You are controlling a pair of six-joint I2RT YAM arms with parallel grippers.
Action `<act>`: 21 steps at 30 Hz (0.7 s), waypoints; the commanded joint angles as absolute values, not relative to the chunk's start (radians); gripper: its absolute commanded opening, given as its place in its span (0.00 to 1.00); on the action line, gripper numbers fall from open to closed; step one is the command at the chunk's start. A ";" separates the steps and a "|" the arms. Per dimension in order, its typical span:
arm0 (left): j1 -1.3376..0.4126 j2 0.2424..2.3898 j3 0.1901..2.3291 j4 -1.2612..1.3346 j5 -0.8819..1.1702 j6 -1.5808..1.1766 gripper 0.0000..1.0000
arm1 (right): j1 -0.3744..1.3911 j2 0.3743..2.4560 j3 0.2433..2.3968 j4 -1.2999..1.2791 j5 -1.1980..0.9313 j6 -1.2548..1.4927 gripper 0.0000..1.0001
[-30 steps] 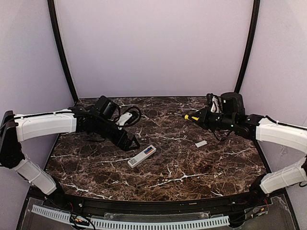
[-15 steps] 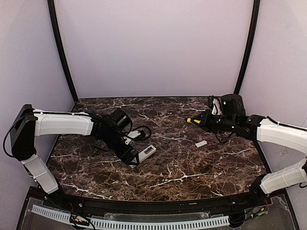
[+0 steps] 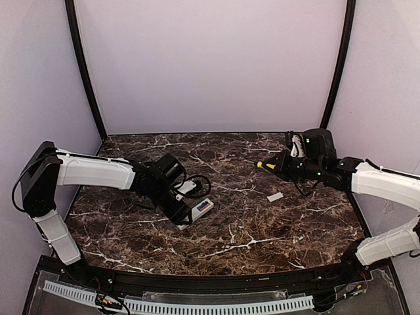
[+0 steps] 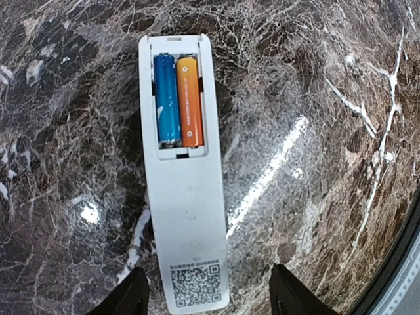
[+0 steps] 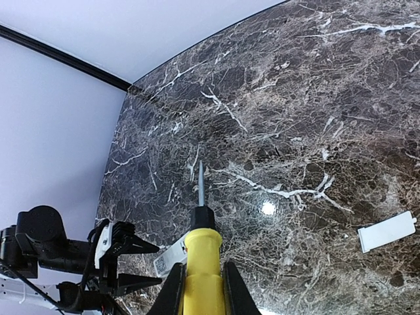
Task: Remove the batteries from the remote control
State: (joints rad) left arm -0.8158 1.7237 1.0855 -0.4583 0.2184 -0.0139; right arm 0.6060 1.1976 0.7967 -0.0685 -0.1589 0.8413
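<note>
Got left gripper (image 4: 207,296) spread apart over the remote (image 4: 187,197), batteries (image 4: 178,100) both sitting inside it. Got right gripper (image 5: 200,289) clamped on screwdriver (image 5: 202,252).

A dark brown marble table top with white veins (image 3: 262,223) fills the lower frame. Behind it and at both sides stand plain pale lilac walls (image 3: 210,65). At upper left and right rise curved black poles (image 3: 82,65).
</note>
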 commanded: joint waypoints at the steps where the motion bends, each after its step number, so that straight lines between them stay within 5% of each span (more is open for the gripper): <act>1: -0.839 1.701 1.018 -0.332 0.188 -0.025 0.62 | 0.595 1.199 0.792 -0.059 -0.156 0.824 0.00; 21: -0.847 1.705 0.842 -0.054 0.142 -0.044 0.48 | 0.592 1.209 0.800 -0.062 -0.165 0.825 0.00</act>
State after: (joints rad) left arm -0.8410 1.7180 0.8719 -0.0780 0.1616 -0.0383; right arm 0.6003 1.2022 0.7967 -0.0689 -0.1604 0.8341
